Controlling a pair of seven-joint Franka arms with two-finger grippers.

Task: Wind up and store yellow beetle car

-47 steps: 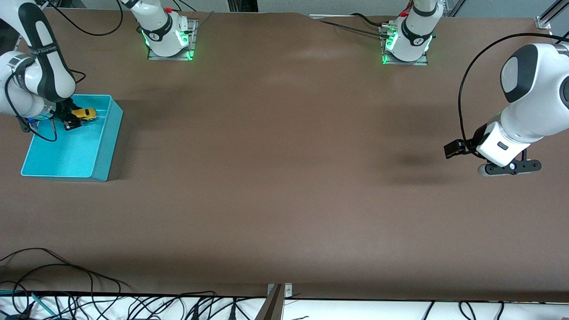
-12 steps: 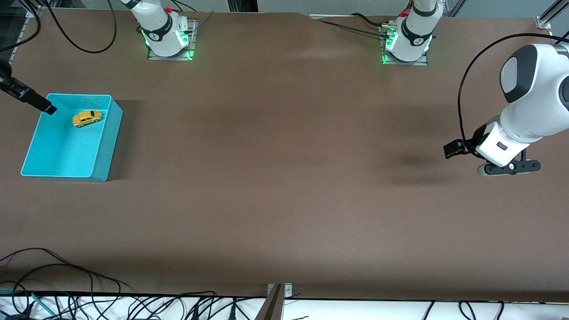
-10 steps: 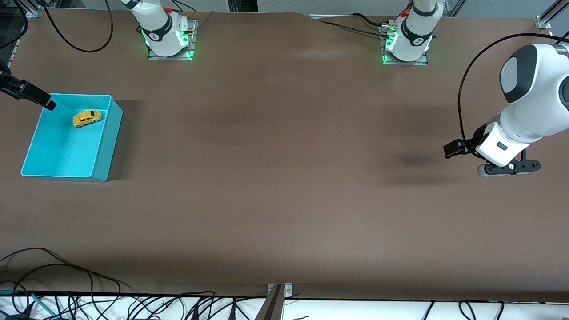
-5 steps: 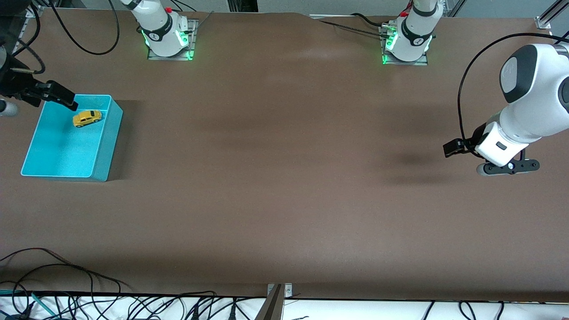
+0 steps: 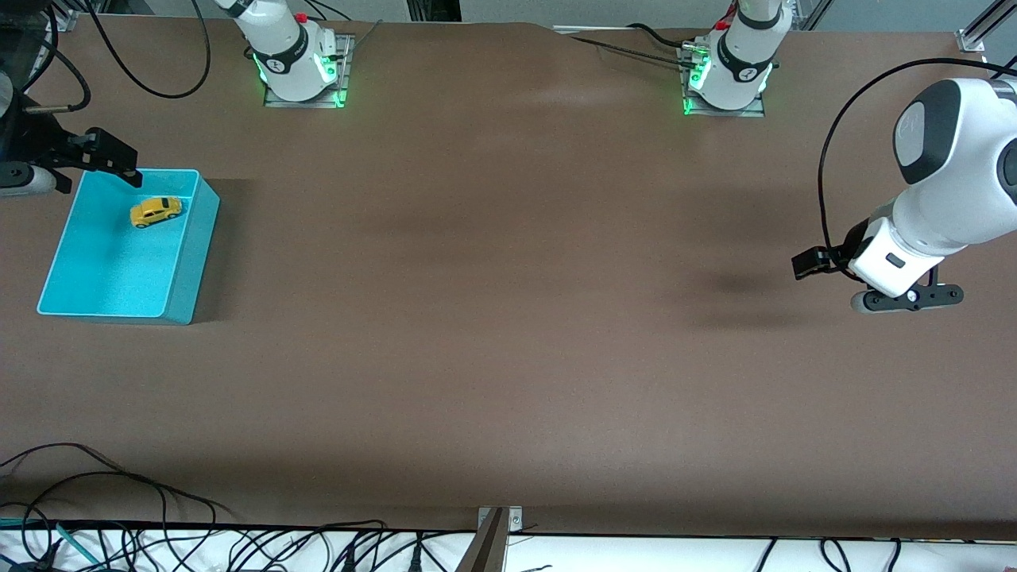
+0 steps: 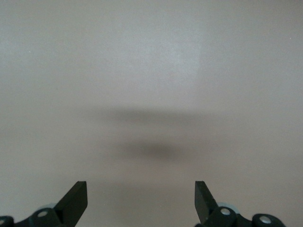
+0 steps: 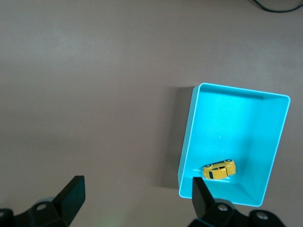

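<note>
The yellow beetle car (image 5: 156,211) rests on its wheels inside the turquoise bin (image 5: 193,254), close to the bin's wall toward the robots' bases, at the right arm's end of the table. In the right wrist view the car (image 7: 219,170) and the bin (image 7: 187,137) lie far below. My right gripper (image 5: 28,179) hangs high over bare table beside that bin, open (image 7: 137,185) and empty. Over bare table at the left arm's end, my left gripper (image 5: 910,299) waits, open (image 6: 141,189), holding nothing.
The two arm bases (image 5: 298,67) (image 5: 727,75) stand along the table's edge farthest from the front camera. Loose cables (image 5: 119,508) lie along the edge nearest that camera. Brown tabletop (image 5: 508,302) stretches between the bin and the left gripper.
The right gripper, earlier down in the bin at the car, has let it go and lifted away beside the bin. The car stays in the bin. The left arm has not moved.
</note>
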